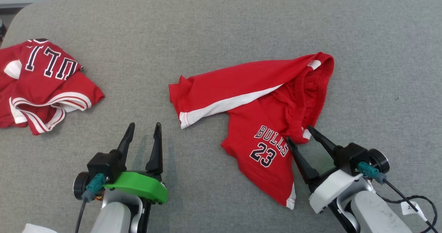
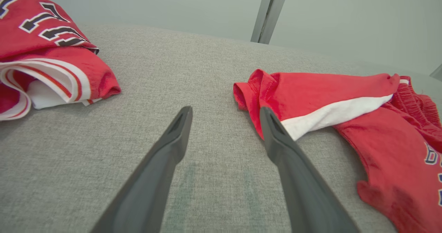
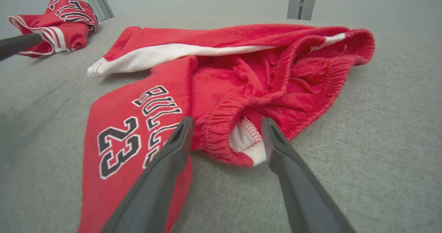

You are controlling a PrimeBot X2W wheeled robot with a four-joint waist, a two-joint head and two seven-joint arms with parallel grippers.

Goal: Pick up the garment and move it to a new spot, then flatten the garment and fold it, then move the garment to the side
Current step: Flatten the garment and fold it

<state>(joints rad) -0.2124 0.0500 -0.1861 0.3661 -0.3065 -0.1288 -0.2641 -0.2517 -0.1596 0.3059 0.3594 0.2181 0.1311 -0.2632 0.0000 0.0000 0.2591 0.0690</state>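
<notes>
The jersey (image 1: 45,84) at the far left runs off the head view's edge, so I can't see its whole shape or read its lettering in full. A dark object (image 1: 1,29) beyond it is too cut off to identify, as is a white scrap (image 1: 38,228) at the near left corner. The shorts (image 1: 262,122) lie folded over themselves, hiding the cloth underneath. I can't tell whether the fingertips of the right gripper (image 1: 299,133) touch the waistband (image 1: 321,87). The print on the cable tag (image 1: 410,207), near right, is too small to read.
</notes>
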